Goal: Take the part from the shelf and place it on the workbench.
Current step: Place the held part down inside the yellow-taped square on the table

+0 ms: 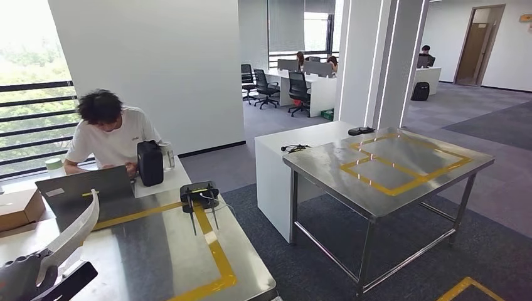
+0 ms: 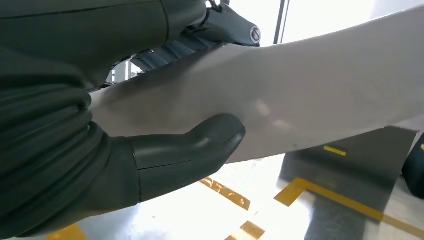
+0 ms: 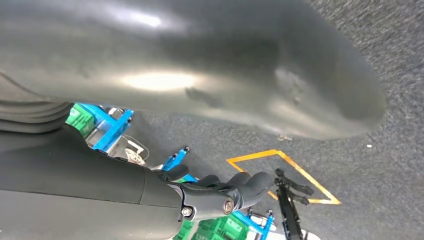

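The part [image 1: 75, 232] is a long, curved white panel. My left hand [image 1: 22, 276] grips its lower end at the bottom left of the head view, and the part rises above the near steel workbench [image 1: 188, 257] with yellow tape lines. Up close, the thumb [image 2: 190, 150] presses against the part's [image 2: 310, 95] pale face, with the taped bench top below it. My right hand [image 3: 220, 195] hangs over grey carpet with its fingers loosely bent and nothing in them.
A person [image 1: 110, 135] sits at a laptop [image 1: 81, 188] at the bench's far side, beside a black box [image 1: 150, 163] and a cardboard box [image 1: 19, 210]. A small black router with thin antennas sits at the bench's far right edge. A second steel table [image 1: 389, 166] stands to the right.
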`<state>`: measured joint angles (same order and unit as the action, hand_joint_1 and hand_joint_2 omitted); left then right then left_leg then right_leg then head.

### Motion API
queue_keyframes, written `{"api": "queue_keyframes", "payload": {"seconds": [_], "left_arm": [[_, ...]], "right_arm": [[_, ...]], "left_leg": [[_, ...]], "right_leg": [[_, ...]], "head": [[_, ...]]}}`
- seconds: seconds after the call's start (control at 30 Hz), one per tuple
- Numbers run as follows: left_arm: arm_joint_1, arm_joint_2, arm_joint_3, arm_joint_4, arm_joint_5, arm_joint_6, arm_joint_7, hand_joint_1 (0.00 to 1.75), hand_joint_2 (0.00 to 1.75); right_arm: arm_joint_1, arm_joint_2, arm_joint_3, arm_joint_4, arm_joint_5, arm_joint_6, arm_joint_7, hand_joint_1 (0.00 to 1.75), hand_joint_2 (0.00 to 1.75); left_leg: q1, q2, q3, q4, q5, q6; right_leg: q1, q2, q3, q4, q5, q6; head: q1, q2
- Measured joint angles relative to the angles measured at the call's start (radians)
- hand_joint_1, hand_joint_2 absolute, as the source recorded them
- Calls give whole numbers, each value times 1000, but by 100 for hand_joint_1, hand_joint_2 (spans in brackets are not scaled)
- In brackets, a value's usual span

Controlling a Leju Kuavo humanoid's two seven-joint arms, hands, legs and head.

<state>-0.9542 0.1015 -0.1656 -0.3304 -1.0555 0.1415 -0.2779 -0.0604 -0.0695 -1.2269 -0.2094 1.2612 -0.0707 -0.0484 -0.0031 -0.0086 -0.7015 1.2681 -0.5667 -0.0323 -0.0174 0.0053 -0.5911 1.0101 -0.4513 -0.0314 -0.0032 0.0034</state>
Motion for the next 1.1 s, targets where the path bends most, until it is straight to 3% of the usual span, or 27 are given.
{"api": "queue_keyframes", "payload": {"seconds": [0.03,0.07,0.17,0.23,0.33,0.4,0.5,0.53,0.57,0.63,0.7,0.73,0.83,0.9,0.93,1.0,1.03,1.07,1.1], "left_arm": [[5,0,1,3,-1,0,2,157,175],[9,0,1,6,-2,0,3,157,175],[10,0,5,10,-6,3,5,157,175],[10,0,7,12,-11,5,5,157,175],[12,-1,9,11,-16,6,4,157,175],[8,-4,9,9,-17,6,0,157,175],[8,-12,10,9,-19,6,-7,157,175],[11,-16,11,10,-19,6,-8,157,175],[14,-18,11,10,-20,6,-8,157,175],[16,-19,12,11,-18,6,-8,157,175],[16,-18,17,11,-15,6,-8,157,175],[16,-16,19,11,-14,6,-9,157,175],[17,-9,24,10,-13,6,-11,157,175],[19,-2,28,9,-13,7,-12,157,175],[20,2,30,9,-13,7,-12,157,175],[26,8,35,12,-13,7,-13,157,175],[32,10,36,14,-13,6,-12,157,175],[37,12,37,16,-13,5,-12,157,175],[40,14,37,17,-13,5,-10,157,175]], "right_arm": [[1,0,-1,0,0,0,0,0,0],[1,0,-2,0,0,0,0,0,0],[1,0,-5,0,1,1,0,0,0],[0,0,-5,0,2,2,2,0,0],[-2,-1,-5,0,-1,2,5,0,0],[-5,-2,-5,0,-4,0,8,0,0],[-5,-3,-9,0,-8,-1,14,0,0],[-4,-2,-12,0,-9,-1,15,0,0],[-4,-2,-14,0,-10,0,15,0,0],[-3,-3,-18,0,-10,0,13,0,0],[-3,-4,-20,0,-8,1,12,0,0],[-3,-4,-20,0,-7,1,12,0,0],[-2,-4,-21,0,-3,2,13,0,0],[-3,-4,-21,0,-2,2,14,0,0],[-3,-4,-21,0,-1,2,15,0,0],[-2,-3,-21,0,-1,2,17,0,0],[-1,-2,-21,0,-1,2,17,0,0],[0,-2,-21,0,-1,2,19,0,0],[1,-1,-21,0,0,2,20,0,0]], "left_leg": [[3,1,-23,20,-1,-2],[4,1,-30,6,18,-2],[4,2,26,-176,143,5],[-1,3,54,-250,167,17],[-2,3,62,-258,163,37],[2,3,75,-264,158,50],[3,3,90,-265,142,63],[2,3,95,-263,136,63],[2,2,101,-261,128,63],[3,1,117,-253,110,58],[0,1,127,-245,92,48],[-2,1,130,-243,86,43],[-4,1,135,-247,75,26],[-2,3,123,-212,55,15],[-1,3,99,-165,34,10],[1,3,21,-30,-16,3],[2,4,-15,22,-26,2],[2,4,-35,40,-15,2],[3,4,-35,18,15,4]], "right_leg": [[0,1,6,0,-6,0],[0,1,14,1,-13,2],[0,3,39,2,-34,10],[1,3,42,3,-45,21],[1,2,45,4,-57,41],[0,0,23,54,-80,50],[-1,-1,-94,243,-138,60],[-1,-1,-129,284,-137,61],[-1,-1,-147,288,-116,62],[-1,-3,-121,181,-27,60],[1,-5,-73,60,28,54],[2,-5,-59,31,33,50],[2,-4,-49,20,21,33],[-2,-3,-37,15,16,19],[-3,-3,-30,13,13,13],[-3,-2,-20,13,4,7],[-3,-1,-16,13,-1,6],[-3,0,-10,14,-5,7],[-3,0,-3,14,-11,8]], "head": [[0,0],[0,0],[-1,0],[-2,0],[1,0],[2,0],[6,0],[7,0],[7,0],[8,0],[8,0],[7,0],[5,0],[3,0],[2,0],[0,0],[0,0],[0,0],[-1,0]]}}
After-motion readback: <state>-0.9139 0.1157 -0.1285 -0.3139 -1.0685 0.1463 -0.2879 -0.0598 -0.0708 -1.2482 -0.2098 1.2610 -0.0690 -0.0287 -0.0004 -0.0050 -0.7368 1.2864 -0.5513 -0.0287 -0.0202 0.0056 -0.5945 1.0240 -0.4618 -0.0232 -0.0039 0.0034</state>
